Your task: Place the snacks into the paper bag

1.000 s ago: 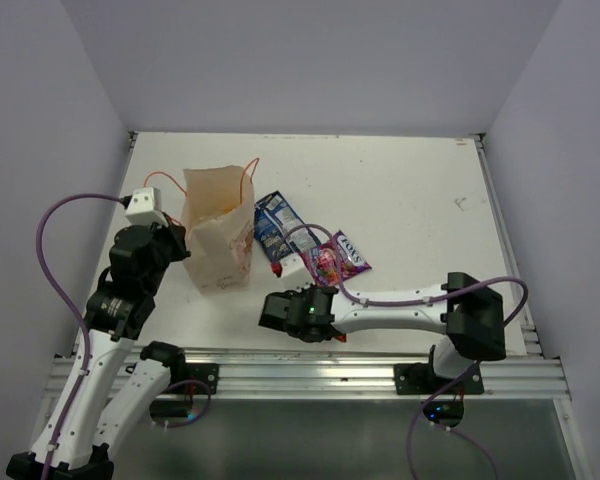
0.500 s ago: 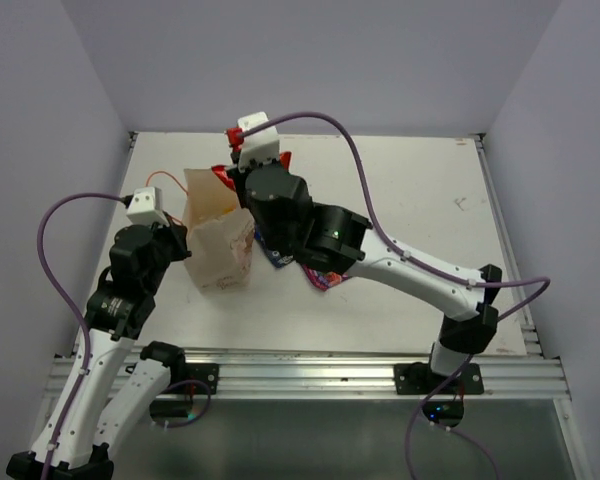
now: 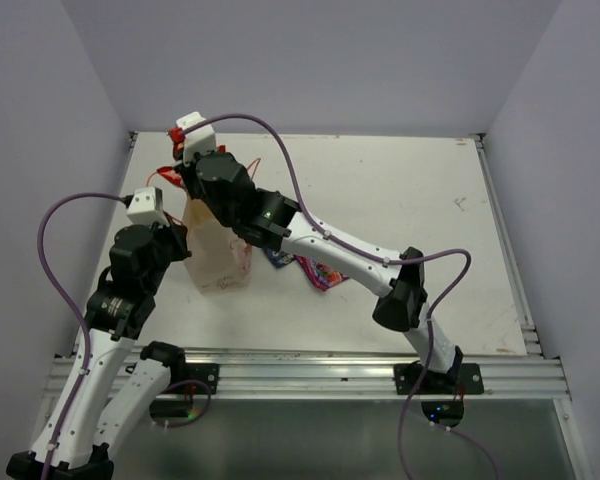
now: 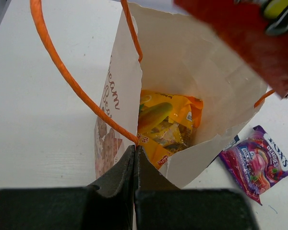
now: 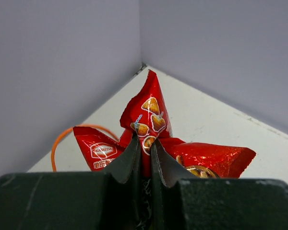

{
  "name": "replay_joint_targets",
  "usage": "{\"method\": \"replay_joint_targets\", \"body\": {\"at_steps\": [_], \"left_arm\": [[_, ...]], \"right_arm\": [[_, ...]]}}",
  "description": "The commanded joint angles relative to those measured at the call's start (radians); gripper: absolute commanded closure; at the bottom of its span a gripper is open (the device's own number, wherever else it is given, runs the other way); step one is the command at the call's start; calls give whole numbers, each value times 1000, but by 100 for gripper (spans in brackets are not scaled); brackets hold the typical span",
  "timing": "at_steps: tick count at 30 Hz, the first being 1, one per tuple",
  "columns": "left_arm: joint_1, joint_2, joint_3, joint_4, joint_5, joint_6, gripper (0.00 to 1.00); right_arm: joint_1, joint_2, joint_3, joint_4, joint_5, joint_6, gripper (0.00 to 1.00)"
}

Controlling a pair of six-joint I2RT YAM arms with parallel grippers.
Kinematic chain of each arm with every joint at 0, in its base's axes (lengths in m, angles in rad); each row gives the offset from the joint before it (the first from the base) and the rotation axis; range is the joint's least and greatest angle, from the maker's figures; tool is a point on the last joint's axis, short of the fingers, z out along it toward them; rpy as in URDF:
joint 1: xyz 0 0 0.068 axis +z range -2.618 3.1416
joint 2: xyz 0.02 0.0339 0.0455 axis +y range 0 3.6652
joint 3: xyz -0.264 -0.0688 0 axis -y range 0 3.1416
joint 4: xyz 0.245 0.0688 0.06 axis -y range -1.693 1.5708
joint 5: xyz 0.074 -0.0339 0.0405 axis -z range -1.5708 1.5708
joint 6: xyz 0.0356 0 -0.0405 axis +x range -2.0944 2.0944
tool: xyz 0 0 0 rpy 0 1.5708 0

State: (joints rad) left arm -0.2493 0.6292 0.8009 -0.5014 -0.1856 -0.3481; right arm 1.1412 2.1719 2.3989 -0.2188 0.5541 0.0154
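Nearest you, your left gripper [image 4: 135, 153] is clenched on the near rim of the paper bag [image 4: 192, 62], right where an orange string handle [image 4: 62, 67] meets the paper, and it holds the mouth open and the bag upright. Look inside: an orange-yellow packet [image 4: 165, 122] lies at the bottom. No green-white one shows, so you cannot tell whether it sits underneath. On the counter [image 3: 400, 190] just beside the bag, to its right, the purple-pink packet [image 4: 257, 163] lies flat, and a sliver of the blue packet [image 4: 230, 143] peeks out from behind the bag wall. You are in the carry-and-drop step for the red packet [image 5: 149, 110]: your right gripper [image 5: 144, 143] is clamped on its crumpled middle and hangs above the far rim of the bag, close to the back corner of the counter. The packet is not yet inside. Your next move likely calls for centring it over the opening, lowering past the handles without snagging them, then releasing. Two packets then remain on the counter.
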Motion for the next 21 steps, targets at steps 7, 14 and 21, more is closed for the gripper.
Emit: {"method": "replay_joint_targets", "body": {"at_steps": [7, 14, 21], "left_arm": [[-5, -6, 0, 35, 28, 17, 100], [-5, -11, 0, 35, 25, 18, 100], [-5, -13, 0, 35, 25, 18, 100]], "right_arm": [[5, -112, -310, 98, -111, 136, 95], [5, -75, -296, 98, -114, 121, 96], [5, 44, -23, 15, -120, 58, 96]]}}
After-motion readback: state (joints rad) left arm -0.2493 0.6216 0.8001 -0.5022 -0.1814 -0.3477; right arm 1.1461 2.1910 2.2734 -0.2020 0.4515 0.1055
